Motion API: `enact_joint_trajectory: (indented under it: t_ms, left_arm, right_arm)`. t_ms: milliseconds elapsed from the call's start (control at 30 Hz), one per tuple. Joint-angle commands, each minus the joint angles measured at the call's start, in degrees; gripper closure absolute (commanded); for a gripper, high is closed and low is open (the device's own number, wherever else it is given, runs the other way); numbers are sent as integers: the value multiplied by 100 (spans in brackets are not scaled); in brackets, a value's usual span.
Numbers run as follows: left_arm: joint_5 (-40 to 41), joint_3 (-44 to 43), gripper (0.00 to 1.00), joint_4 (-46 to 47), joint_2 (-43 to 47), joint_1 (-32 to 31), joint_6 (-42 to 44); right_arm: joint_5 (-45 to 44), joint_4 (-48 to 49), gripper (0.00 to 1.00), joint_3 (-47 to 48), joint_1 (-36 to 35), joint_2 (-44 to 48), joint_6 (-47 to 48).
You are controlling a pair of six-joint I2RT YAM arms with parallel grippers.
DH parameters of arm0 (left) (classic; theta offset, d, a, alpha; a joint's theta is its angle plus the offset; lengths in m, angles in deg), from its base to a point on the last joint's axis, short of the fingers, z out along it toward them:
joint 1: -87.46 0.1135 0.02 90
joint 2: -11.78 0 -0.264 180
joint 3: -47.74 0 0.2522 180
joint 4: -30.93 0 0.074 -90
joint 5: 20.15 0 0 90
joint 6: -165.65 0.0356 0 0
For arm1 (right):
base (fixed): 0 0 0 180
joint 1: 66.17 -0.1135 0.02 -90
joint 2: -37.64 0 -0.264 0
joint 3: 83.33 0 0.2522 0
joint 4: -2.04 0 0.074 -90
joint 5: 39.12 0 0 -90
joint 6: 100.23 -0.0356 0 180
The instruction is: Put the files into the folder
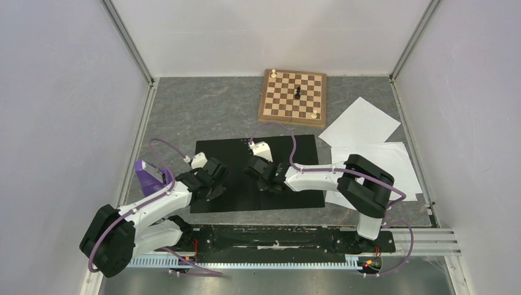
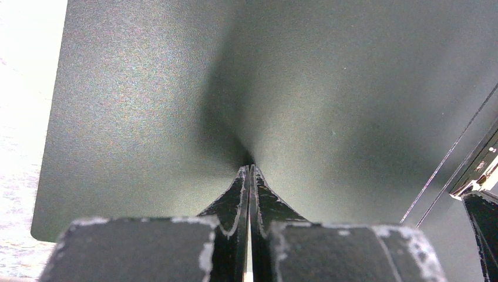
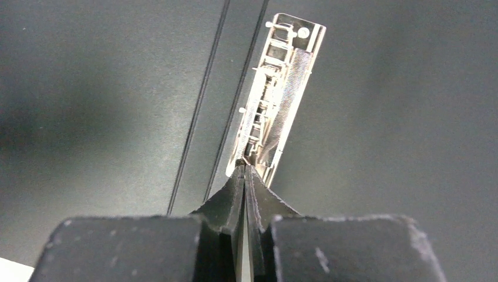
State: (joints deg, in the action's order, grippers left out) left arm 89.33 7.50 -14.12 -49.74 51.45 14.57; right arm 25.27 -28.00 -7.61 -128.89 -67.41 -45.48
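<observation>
The folder (image 1: 295, 153) lies open and flat on the table, black inside up. Its metal spine clip (image 3: 276, 100) runs along the middle fold. My left gripper (image 1: 215, 187) is shut and empty, its tips (image 2: 249, 167) down on the folder's left half (image 2: 147, 106). My right gripper (image 1: 265, 181) is shut, its tips (image 3: 245, 167) touching the near end of the clip. The files (image 1: 359, 123) are white sheets lying loose on the table to the right of the folder; more sheets (image 1: 393, 163) sit partly under my right arm.
A wooden chessboard (image 1: 292, 96) with a few pieces stands at the back, just beyond the folder. A purple metronome (image 1: 147, 175) sits at the left beside my left arm. White walls enclose the table on three sides.
</observation>
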Motion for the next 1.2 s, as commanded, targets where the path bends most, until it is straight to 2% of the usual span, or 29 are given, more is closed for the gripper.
enact_joint_trajectory:
  t_ms: [0, 200, 500, 933, 1167]
  left_arm:
    - [284, 4, 98, -209, -185, 19, -343]
    - [284, -40, 98, -218, -272, 24, -348]
    - [275, -50, 98, -235, -284, 24, -346]
    - [275, -67, 98, -250, -298, 24, -354]
    - [302, -84, 98, -285, -275, 24, -326]
  right_arm:
    - [-257, -889, 96, -687, 184, -362, -92]
    - [-274, -845, 95, -498, 251, -178, 74]
    - [-102, -846, 88, 157, 277, -95, 288]
    - [274, -543, 84, 202, 357, 112, 330]
    - [636, -138, 76, 271, 270, 382, 502]
